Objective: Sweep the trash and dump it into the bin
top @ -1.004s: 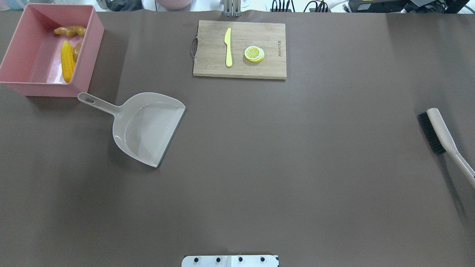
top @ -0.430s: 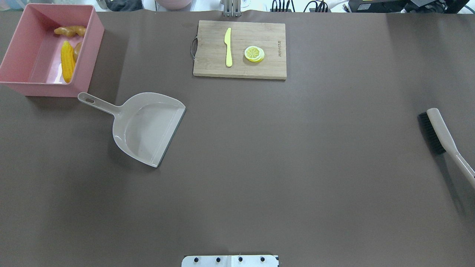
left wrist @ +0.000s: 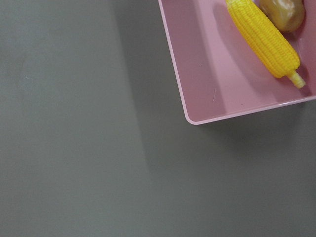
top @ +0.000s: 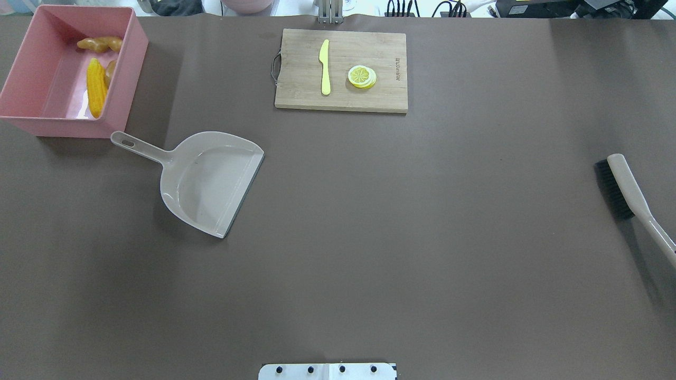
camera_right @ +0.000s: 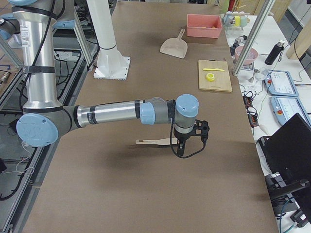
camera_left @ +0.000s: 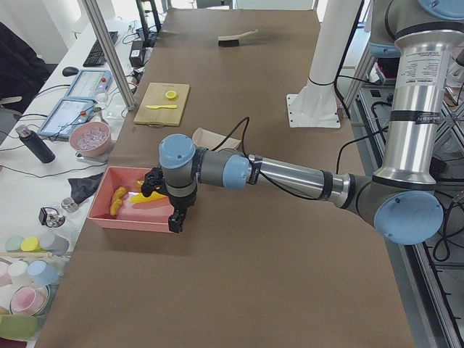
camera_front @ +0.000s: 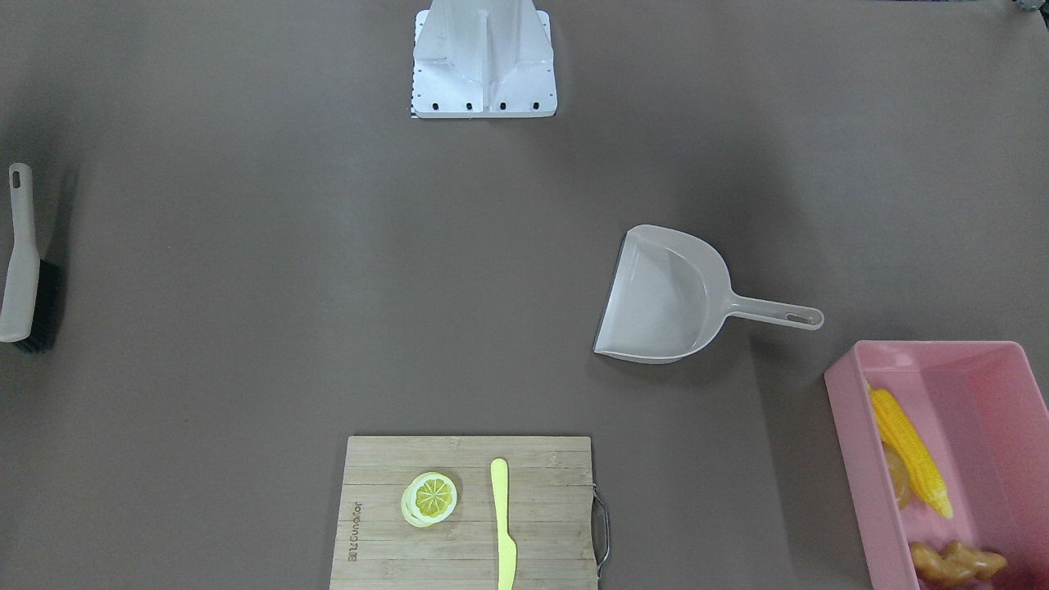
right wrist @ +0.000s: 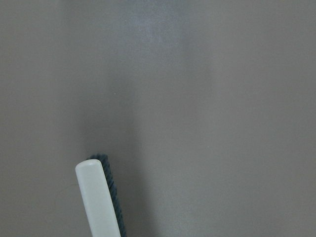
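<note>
We see the corn cob [top: 96,87], potato [top: 110,71] and ginger root [top: 99,44] in the pink bin [top: 134,74], just beside the left gripper [camera_left: 175,219]. The brush [top: 623,184] lies near the right gripper [camera_right: 180,149]. Both grippers' jaws are open.

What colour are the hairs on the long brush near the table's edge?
Black. The beige plastic hand brush has black bristles, clearest in the overhead view.

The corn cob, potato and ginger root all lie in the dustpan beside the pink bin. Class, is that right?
No. The corn cob, potato and ginger root lie in the pink bin, beside the empty dustpan, as the overhead exterior view shows.
</note>
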